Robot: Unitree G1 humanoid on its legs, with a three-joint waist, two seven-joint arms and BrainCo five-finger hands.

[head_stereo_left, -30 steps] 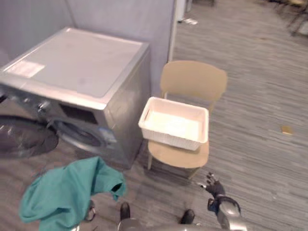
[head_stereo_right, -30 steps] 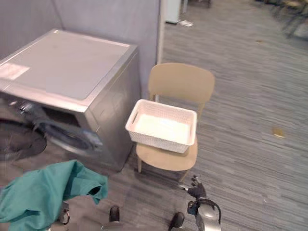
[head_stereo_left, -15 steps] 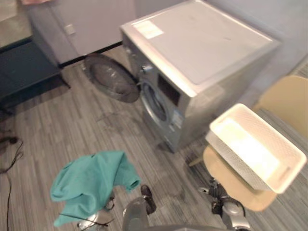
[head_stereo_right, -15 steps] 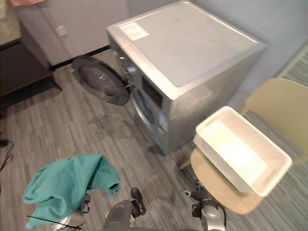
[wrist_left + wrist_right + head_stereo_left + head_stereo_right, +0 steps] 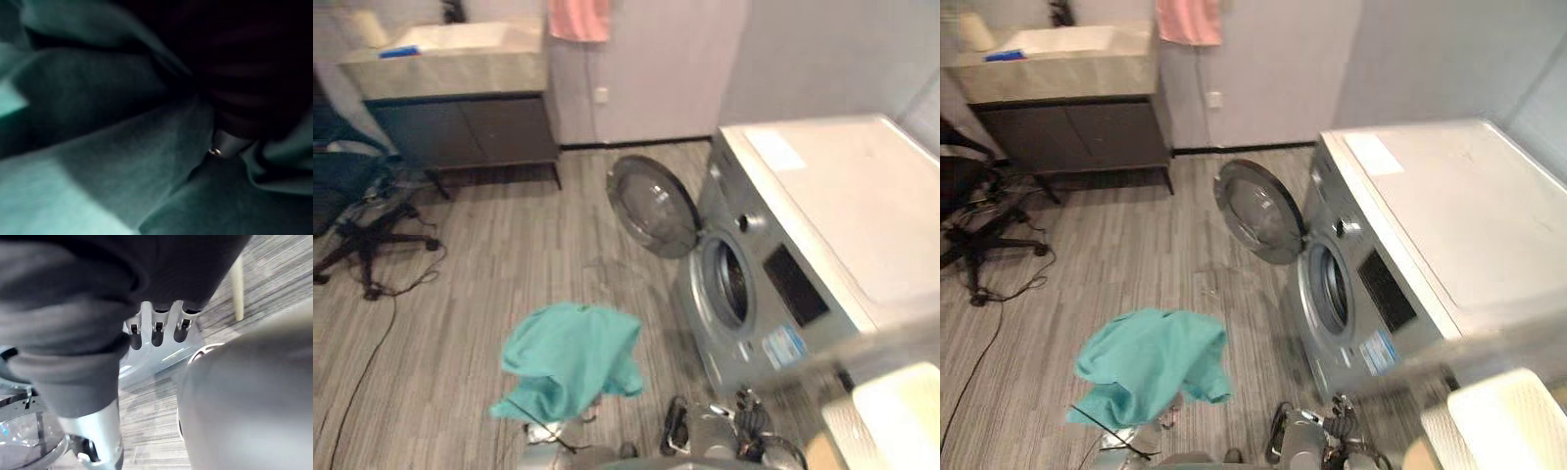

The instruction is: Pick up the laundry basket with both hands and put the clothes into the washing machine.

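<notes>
In the left eye view the whole picture has swung round since a second ago. That is my whole body turning, not the things moving. Then I faced the basket with the washing machine (image 5: pixel 808 245) off to one side; now the machine's front is before me, its round door (image 5: pixel 654 206) thrown wide and the drum opening (image 5: pixel 728 284) bare. The teal garment (image 5: pixel 570 357) hangs in front of the machine, short of the open door, well apart from the drum.

In the right eye view the white laundry basket (image 5: pixel 1510 423) sits just beside the machine, on the side away from the door. It looks empty to me, and neither hand is on it.

In the left wrist view my left hand (image 5: pixel 229 141) is buried in the teal folds; it carries the cloth, but whether it grips it I cannot tell.

In the right wrist view my right hand (image 5: pixel 156 325) hangs loose over the floor near the machine's front, relaxed and holding nothing.

I judge the turn lines me up for loading. The garment is going by hand, not in the basket, and still has to reach the drum.
</notes>
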